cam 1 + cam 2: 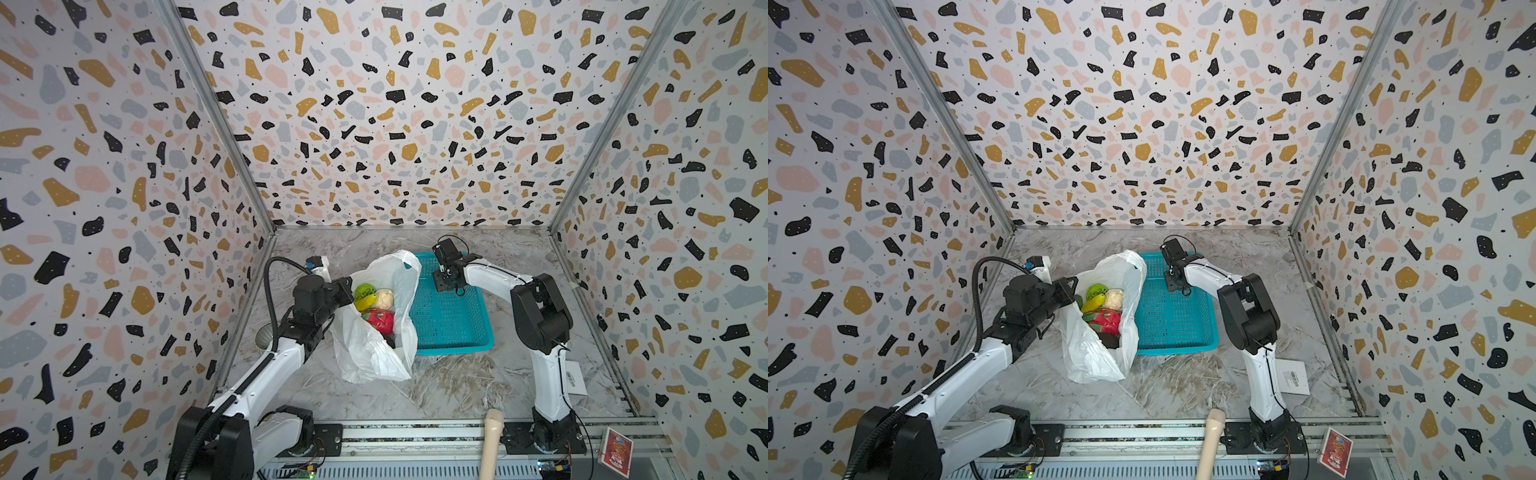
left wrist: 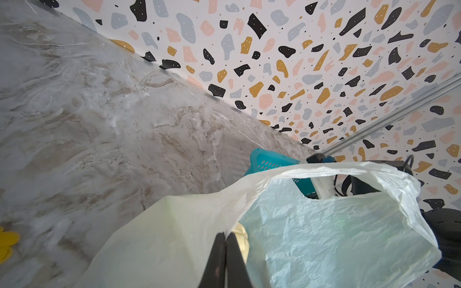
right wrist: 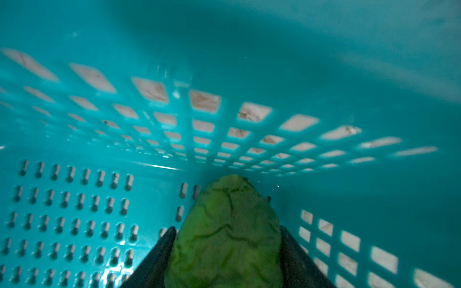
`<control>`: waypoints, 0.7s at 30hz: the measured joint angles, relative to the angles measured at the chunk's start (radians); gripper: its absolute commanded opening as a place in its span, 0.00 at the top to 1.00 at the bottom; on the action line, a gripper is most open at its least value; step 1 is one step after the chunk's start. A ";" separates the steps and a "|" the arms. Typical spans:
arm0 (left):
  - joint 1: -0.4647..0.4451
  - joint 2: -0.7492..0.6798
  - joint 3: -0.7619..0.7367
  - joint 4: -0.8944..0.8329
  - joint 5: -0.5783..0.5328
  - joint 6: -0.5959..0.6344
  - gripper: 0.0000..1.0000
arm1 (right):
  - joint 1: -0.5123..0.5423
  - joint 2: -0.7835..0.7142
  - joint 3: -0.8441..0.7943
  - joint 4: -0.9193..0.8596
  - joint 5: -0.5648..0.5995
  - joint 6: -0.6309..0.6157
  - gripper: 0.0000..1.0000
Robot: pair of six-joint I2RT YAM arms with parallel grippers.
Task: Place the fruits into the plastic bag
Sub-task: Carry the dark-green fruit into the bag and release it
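Centre frame, the left tool pinches the bag, fruits inside. The right tool grips a green fruit in the basket.

Both arms are built alike: glossy white tubular links joined by bulky black joint housings. The left arm carries a thick ribbed black conduit that arches above it (the right arm has only a thin black wire along its white link). Each arm stands on a black base block. The jaws are slim, black and wedge-shaped.
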 measured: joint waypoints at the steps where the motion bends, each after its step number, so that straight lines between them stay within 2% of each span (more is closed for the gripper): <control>1: 0.000 0.000 0.000 0.000 0.000 0.000 1.00 | 0.000 0.000 -0.003 0.006 -0.004 0.001 0.54; 5: 0.000 0.000 0.000 0.000 0.000 0.000 1.00 | 0.000 -0.026 -0.046 0.048 -0.023 0.004 0.57; 10: 0.000 0.000 0.000 0.000 0.000 0.000 1.00 | 0.002 -0.170 -0.172 0.074 -0.074 0.010 0.57; 16: 0.000 0.000 0.000 0.000 0.001 0.000 1.00 | 0.055 -0.533 -0.346 0.199 -0.141 0.018 0.56; 21: 0.000 0.000 0.000 0.000 0.001 0.000 1.00 | 0.182 -0.782 -0.427 0.366 -0.196 0.000 0.55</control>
